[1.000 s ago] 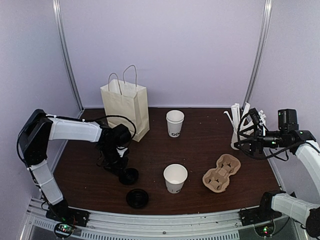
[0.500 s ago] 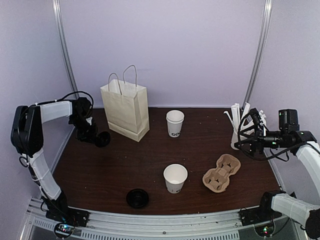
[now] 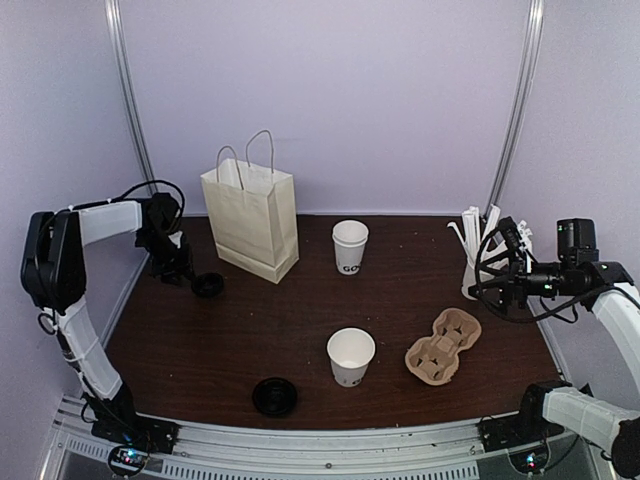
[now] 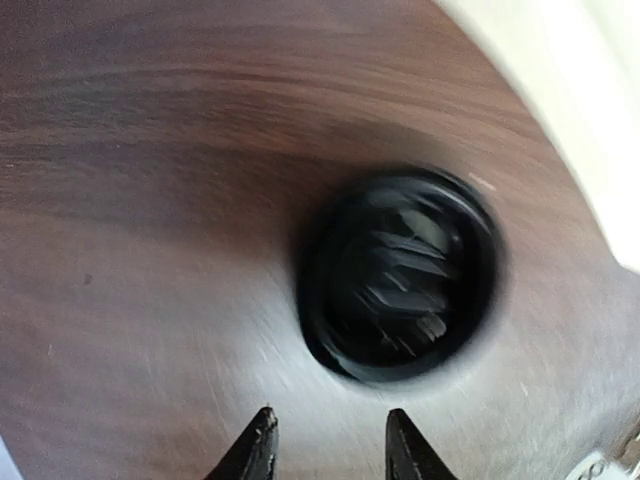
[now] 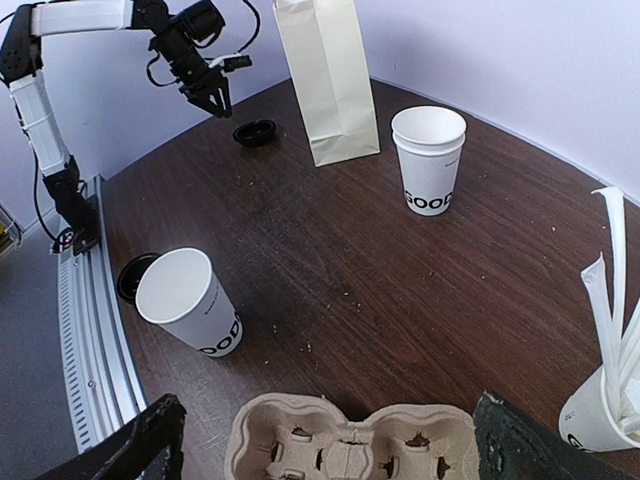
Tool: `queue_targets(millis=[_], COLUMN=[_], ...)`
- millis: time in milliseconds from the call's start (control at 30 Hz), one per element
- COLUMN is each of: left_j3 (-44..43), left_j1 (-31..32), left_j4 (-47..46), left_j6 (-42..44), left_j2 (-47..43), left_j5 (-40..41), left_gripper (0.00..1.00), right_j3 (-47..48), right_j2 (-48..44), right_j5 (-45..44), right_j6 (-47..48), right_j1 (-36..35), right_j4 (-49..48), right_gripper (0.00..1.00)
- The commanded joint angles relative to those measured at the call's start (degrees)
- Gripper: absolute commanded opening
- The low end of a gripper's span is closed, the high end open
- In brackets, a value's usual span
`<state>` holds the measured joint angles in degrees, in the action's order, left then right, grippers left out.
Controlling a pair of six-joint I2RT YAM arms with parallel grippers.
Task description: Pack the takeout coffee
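Observation:
Two white takeout coffee cups with dark lettering stand upright with open tops: one at the back [image 3: 350,246] [image 5: 428,160], one near the front [image 3: 350,356] [image 5: 188,300]. One black lid [image 3: 208,285] [image 4: 400,275] [image 5: 255,131] lies on the table left of the paper bag [image 3: 252,215] [image 5: 330,80]. My left gripper [image 3: 178,268] [image 4: 330,420] [image 5: 205,98] hovers just beside it, open, nothing between its fingers. A second black lid [image 3: 274,396] [image 5: 135,278] lies at the front. My right gripper [image 3: 487,272] [image 5: 328,405] hangs wide open and empty above the right side.
A brown pulp cup carrier [image 3: 443,346] [image 5: 350,440] lies at the right, under the right gripper. A white cup of long white sticks [image 3: 478,255] [image 5: 610,400] stands at the back right. Purple walls enclose the table on three sides.
My left gripper carried a black lid from the front middle to the back left beside the bag, then opened; the lid now lies free on the table. The right arm has not moved.

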<state>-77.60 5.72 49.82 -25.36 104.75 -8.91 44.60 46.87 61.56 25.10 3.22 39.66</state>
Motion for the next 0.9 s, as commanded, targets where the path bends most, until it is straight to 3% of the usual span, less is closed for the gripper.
queue_targets(millis=[0, 67, 167, 267, 333, 433, 600, 867], left_j3=[2.83, 3.60, 6.72, 12.42, 17.87, 22.51, 23.25, 19.34], left_j1=[14.13, 22.66, 31.26, 40.72, 49.06, 57.71, 65.82, 74.02], left_j4=[-2.20, 0.11, 0.40, -2.37, -5.78, -8.30, -7.00, -4.16], left_j6=[8.77, 8.56, 5.45, 8.16, 12.56, 14.28, 17.85, 22.78], left_j2=[-15.66, -19.78, -24.81, -30.61, -34.02, -36.35, -30.42, -16.64], left_j5=[1.05, 5.60, 3.00, 2.94, -0.18, 3.13, 3.04, 7.40], left_gripper=[0.40, 0.41, 0.41, 0.40, 0.46, 0.44, 0.38, 0.39], right_j3=[-0.81, -0.83, -0.98, -0.99, -1.01, -1.05, -1.09, -1.18], right_j2=[-0.30, 0.21, 1.05, 1.53, 1.68, 1.88, 1.69, 1.42], right_j5=[-0.99, -1.15, -1.24, -1.01, -1.06, -1.21, -1.50, -2.02], right_j6=[0.20, 0.24, 0.07, -0.22, -0.39, -0.81, -0.98, -0.83], right_j1=[-0.50, -0.50, -0.50, -0.59, -0.59, -0.59, -0.57, -0.50], right_j4=[-0.06, -0.28, -0.84, -1.07, -1.20, -1.38, -1.51, -1.51], right_gripper=[1.00, 1.00, 1.00, 1.00, 1.00, 1.00, 1.00, 1.00])
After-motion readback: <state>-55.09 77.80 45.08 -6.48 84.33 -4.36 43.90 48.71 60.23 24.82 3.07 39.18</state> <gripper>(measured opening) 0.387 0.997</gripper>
